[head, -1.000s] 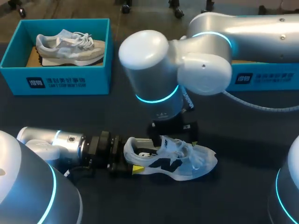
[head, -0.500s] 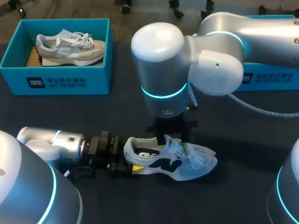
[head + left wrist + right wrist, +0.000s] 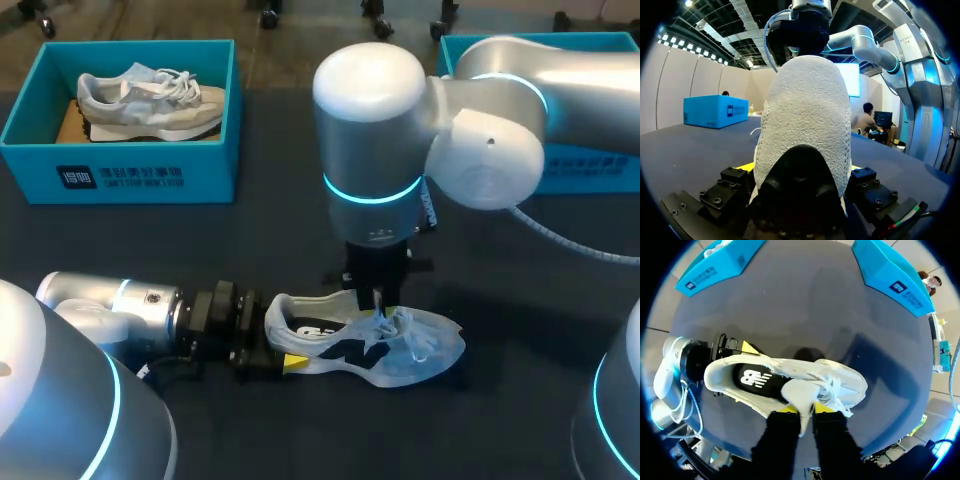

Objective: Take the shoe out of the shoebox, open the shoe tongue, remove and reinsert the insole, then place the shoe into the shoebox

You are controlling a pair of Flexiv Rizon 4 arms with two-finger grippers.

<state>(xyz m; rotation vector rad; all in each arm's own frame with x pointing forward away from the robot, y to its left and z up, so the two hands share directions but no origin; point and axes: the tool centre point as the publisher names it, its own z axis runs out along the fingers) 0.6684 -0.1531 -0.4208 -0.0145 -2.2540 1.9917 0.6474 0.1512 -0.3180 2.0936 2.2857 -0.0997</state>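
A white shoe (image 3: 400,350) stands on its sole on the dark table, toe to the right. My left gripper (image 3: 272,352) comes in flat along the table and grips the heel (image 3: 807,115) from both sides. My right gripper (image 3: 378,300) comes straight down over the laces. In the right wrist view it (image 3: 805,409) is shut on the white tongue (image 3: 800,392), which is pinched between the yellow tips. The dark insole (image 3: 755,379) shows inside the shoe's opening.
A teal shoebox (image 3: 150,180) stands at the back left with a grey shoe (image 3: 150,100) in it. A second teal box (image 3: 590,165) stands at the back right, partly behind my right arm. Bare table lies between the boxes and the white shoe.
My right gripper's fingers have closed on the tongue. The left gripper and the shoe have kept still.
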